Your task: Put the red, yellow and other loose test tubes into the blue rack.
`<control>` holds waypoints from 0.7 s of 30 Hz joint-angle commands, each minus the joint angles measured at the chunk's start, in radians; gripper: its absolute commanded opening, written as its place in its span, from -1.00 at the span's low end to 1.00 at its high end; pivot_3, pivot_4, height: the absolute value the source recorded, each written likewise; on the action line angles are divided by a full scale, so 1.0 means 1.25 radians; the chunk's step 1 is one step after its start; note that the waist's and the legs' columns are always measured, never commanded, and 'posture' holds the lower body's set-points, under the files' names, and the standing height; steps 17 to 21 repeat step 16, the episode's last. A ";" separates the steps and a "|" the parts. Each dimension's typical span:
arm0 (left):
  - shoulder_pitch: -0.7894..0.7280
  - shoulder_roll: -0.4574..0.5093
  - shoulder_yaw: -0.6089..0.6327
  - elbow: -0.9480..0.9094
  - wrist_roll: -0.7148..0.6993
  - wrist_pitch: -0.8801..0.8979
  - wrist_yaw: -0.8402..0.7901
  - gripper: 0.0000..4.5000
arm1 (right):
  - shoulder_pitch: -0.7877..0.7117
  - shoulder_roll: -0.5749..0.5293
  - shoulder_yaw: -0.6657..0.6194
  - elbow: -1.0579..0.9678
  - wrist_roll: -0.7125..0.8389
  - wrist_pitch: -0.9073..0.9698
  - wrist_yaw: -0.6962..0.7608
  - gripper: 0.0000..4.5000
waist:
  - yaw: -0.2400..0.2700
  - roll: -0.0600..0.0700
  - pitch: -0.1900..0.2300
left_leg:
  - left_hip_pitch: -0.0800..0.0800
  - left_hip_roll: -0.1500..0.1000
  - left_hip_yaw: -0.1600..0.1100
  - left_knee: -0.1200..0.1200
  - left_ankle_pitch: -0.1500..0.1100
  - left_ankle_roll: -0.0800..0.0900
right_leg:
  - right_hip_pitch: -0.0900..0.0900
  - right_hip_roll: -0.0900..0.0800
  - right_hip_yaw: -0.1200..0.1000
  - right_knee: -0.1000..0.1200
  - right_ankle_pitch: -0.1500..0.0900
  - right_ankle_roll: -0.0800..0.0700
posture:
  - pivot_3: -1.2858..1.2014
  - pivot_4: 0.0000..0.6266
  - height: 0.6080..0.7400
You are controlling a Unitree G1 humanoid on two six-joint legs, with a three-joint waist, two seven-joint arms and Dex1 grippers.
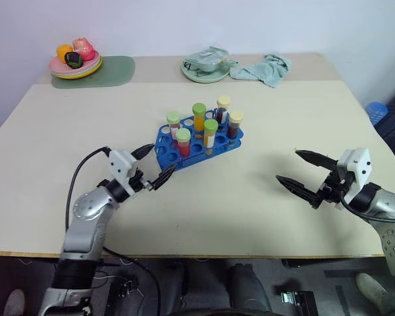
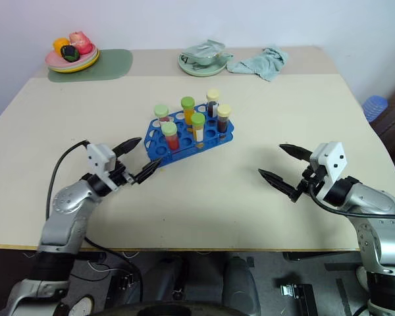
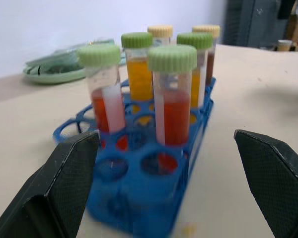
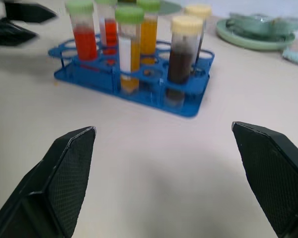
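The blue rack (image 1: pixel 163 139) sits mid-table, and several capped tubes stand upright in it. Two red tubes with pale green caps (image 1: pixel 183 141) are at its near left. A yellow tube with a green cap (image 1: pixel 210 132) is in the middle, with an orange one (image 1: pixel 199 117) behind it. Dark brown tubes with cream caps (image 1: pixel 236 124) are on the right side. My left gripper (image 1: pixel 164 157) is open just off the rack's near-left corner, holding nothing. My right gripper (image 1: pixel 287 164) is open over bare table to the rack's right, a hand's length away.
A plate of toy fruit (image 1: pixel 76 64) rests on a green mat at the back left. A pale green dish (image 1: pixel 204 71) and a teal cloth (image 1: pixel 263 69) lie at the back centre. The table's front edge (image 1: pixel 204 254) runs much nearer me than both grippers.
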 commanded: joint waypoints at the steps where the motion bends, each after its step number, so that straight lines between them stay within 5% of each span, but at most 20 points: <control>1: 0.025 0.058 0.040 -0.041 -0.045 -0.019 -0.083 0.97 | 0.021 -0.022 -0.048 0.020 0.000 -0.037 0.034 1.00 | 0.001 0.000 0.000 | 0.000 0.000 0.000 0.000 0.000 0.000 | 0.000 0.000 0.000 0.000 0.000 0.000 | 0.03 -0.52 1.00; 9: 0.084 0.151 0.094 -0.085 -0.134 0.015 -0.203 0.97 | 0.107 -0.057 -0.140 0.056 0.007 -0.064 0.089 1.00 | 0.001 0.000 0.000 | 0.000 0.000 0.000 0.000 -0.001 0.001 | 0.000 0.000 0.000 -0.001 0.000 0.000 | 0.03 -0.52 1.00; 21: 0.085 0.169 0.091 -0.112 -0.139 0.052 -0.206 0.97 | 0.140 -0.056 -0.174 0.080 0.008 -0.078 0.119 1.00 | 0.000 0.001 0.000 | 0.000 0.000 0.000 -0.001 -0.001 0.001 | 0.000 0.000 0.000 -0.001 0.000 0.000 | 0.03 -0.52 1.00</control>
